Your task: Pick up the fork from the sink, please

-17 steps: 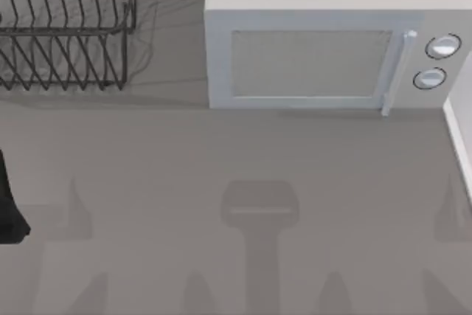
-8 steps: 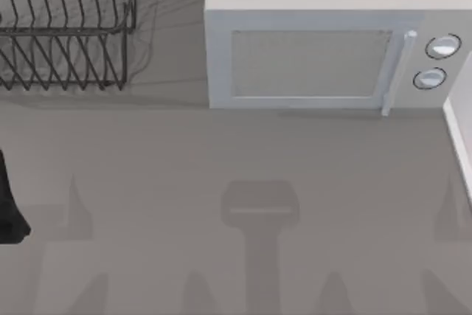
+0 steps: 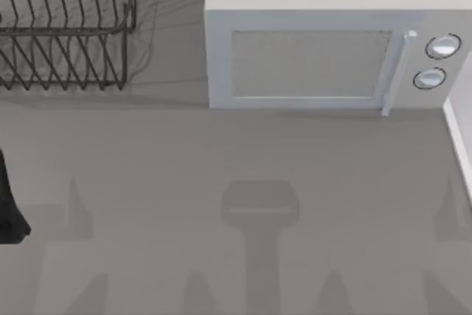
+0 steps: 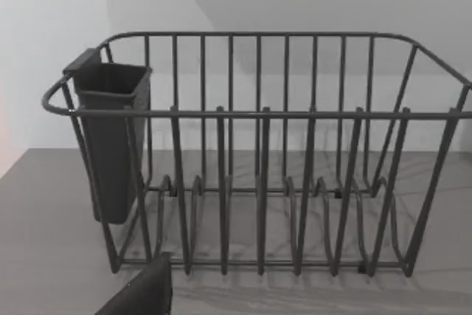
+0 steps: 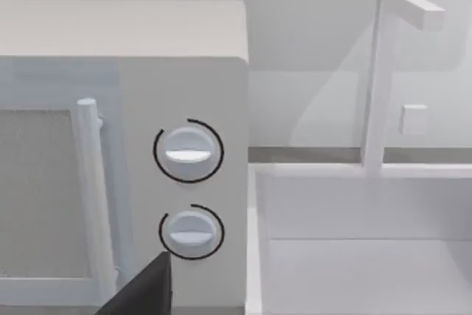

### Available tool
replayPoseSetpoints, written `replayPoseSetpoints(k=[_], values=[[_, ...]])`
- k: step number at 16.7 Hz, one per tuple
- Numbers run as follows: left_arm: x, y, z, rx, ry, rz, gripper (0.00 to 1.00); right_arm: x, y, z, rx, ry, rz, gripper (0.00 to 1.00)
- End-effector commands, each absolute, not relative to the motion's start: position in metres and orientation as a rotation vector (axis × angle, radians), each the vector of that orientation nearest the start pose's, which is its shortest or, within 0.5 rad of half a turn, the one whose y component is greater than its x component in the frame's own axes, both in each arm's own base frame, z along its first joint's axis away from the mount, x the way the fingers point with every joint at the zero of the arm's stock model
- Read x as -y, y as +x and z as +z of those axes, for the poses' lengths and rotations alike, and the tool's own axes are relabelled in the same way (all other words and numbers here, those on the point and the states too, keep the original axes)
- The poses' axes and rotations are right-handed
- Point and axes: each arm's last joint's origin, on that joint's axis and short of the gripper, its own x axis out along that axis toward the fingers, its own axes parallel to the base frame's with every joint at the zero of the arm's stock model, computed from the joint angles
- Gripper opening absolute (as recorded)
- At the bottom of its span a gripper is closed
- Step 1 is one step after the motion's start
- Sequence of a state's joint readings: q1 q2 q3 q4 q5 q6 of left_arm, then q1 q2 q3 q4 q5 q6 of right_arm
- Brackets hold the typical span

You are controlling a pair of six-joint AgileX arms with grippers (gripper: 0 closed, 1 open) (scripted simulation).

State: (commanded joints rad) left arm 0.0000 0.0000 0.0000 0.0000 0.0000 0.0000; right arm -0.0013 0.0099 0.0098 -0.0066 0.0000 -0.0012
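Nothing has moved vs. the earlier top views; both arms static. Left arm [image 3: 11,208] sits at the desk's [image 3: 221,153] left edge, facing the dish rack [image 4: 258,153]. Pincer state, either arm: cannot tell. Fork not visible. Sink [image 5: 369,256] lies right of the microwave [image 3: 324,57], at the desk's far right, w/ faucet [image 5: 380,71] behind. Judgement: right arm is nearer; fork's long axis unknown until the basin is seen.
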Motion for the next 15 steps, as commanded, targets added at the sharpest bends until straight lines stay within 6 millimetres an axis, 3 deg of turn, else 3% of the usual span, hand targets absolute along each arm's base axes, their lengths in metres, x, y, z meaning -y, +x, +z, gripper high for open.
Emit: replayPoseSetpoints(k=[3,8,12,15], values=[[0.001,0.106,0.160,0.000,0.000,0.000,1.00,0.003,0.107,0.180,-0.069,-0.012,-0.013,1.00],[0.001,0.106,0.160,0.000,0.000,0.000,1.00,0.007,0.131,0.236,-0.311,-0.043,-0.046,1.00],[0.001,0.106,0.160,0.000,0.000,0.000,1.00,0.018,0.189,0.277,-0.602,-0.061,-0.066,1.00],[0.001,0.106,0.160,0.000,0.000,0.000,1.00,0.031,0.252,0.287,-0.842,-0.063,-0.071,1.00]])
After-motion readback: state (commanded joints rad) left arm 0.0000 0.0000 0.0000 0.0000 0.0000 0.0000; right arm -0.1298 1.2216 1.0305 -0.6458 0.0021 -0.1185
